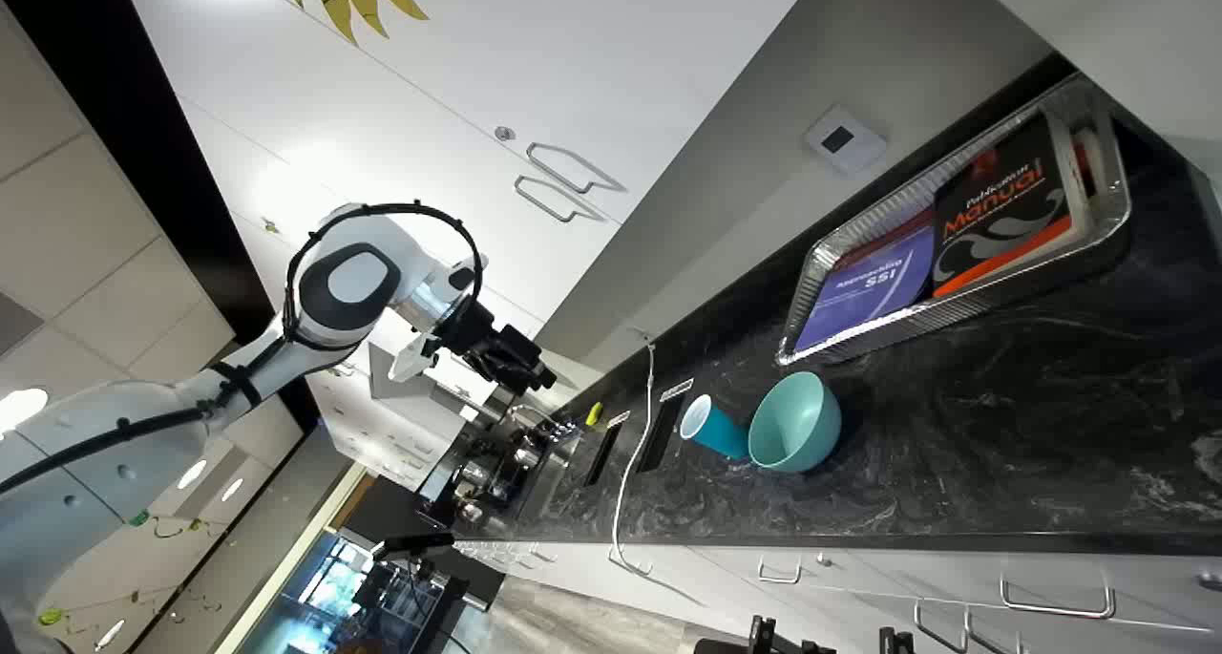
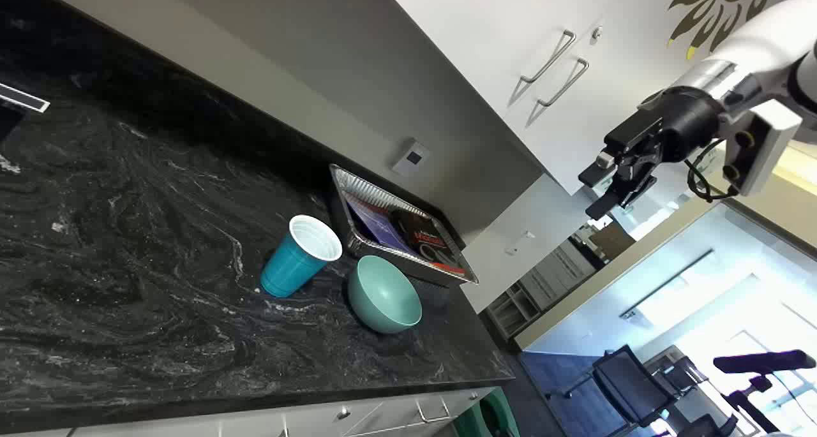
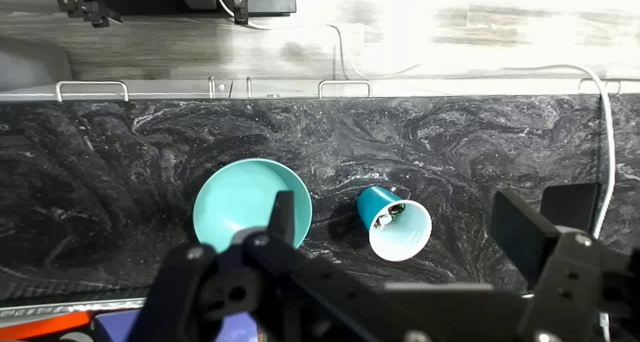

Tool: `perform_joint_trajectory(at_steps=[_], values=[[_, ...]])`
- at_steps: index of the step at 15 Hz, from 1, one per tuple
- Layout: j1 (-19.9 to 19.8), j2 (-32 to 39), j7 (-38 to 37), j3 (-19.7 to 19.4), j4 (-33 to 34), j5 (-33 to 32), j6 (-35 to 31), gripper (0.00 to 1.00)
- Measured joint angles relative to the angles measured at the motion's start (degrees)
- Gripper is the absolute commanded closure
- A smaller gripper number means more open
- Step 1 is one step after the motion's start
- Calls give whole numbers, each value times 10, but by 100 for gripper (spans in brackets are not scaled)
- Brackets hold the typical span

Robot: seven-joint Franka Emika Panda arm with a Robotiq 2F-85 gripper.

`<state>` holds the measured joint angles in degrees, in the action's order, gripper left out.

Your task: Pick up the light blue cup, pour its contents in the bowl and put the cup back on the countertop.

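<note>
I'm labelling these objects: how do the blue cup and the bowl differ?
The cup is narrower than the bowl. The cup is white inside, blue outside; the bowl is teal inside and out. Small items show in the cup, none in the bowl's visible part. Both stand upright on the countertop.

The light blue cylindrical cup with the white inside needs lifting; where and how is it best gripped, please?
I would grip the light blue cup by its outer wall, mid-height, coming level from the side away from the round teal-green bowl. It stands upright, no handle showing, the bowl beside it, and this should leave its mouth free for pouring.
</note>
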<state>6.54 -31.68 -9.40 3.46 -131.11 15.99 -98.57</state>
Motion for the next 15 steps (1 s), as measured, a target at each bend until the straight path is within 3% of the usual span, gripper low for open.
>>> perform_joint_trajectory(at_steps=[11, 15], values=[[-1, 1, 0, 3, -2, 0, -5, 0], [-1, 31, -4, 24, -19, 11, -84, 0]])
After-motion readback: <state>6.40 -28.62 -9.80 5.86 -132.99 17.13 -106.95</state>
